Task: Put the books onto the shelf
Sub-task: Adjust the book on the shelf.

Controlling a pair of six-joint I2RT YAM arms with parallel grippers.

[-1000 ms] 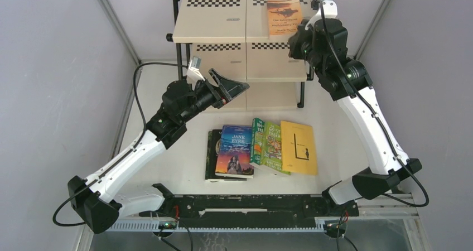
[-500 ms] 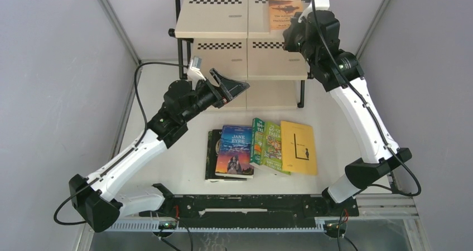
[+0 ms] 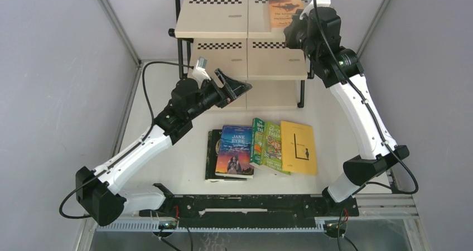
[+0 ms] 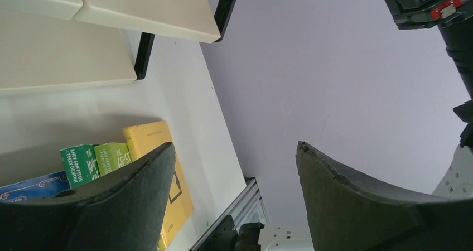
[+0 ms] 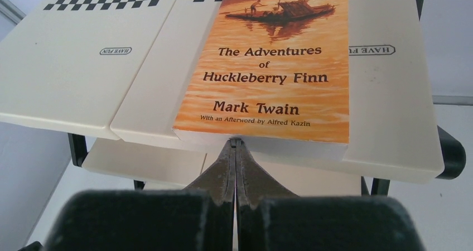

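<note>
The small orange book [image 5: 273, 67], "The Adventures of Huckleberry Finn", lies flat on the right half of the shelf's [image 3: 217, 19] top board [image 5: 72, 72], its near end a little back from the edge. My right gripper [image 5: 235, 143] is shut, its tips pressed against that near end. On the table lie a black book [image 3: 211, 153], blue "Jane Eyre" [image 3: 235, 150], two green books [image 3: 257, 141] [image 3: 273, 146] and a yellow book [image 3: 298, 146]. My left gripper [image 3: 240, 86] [image 4: 235, 146] hangs open and empty before the shelf's lower tiers, above and behind the row.
Grey enclosure walls stand close on the left, right and back. The black rail with both arm bases [image 3: 251, 206] runs along the near edge. The right arm reaches up over the table's right side to the shelf top.
The right gripper has pushed the orange book farther back on the top board, and the shelf shifted slightly back. The left arm's elbow has moved a little right; its gripper stays open.
</note>
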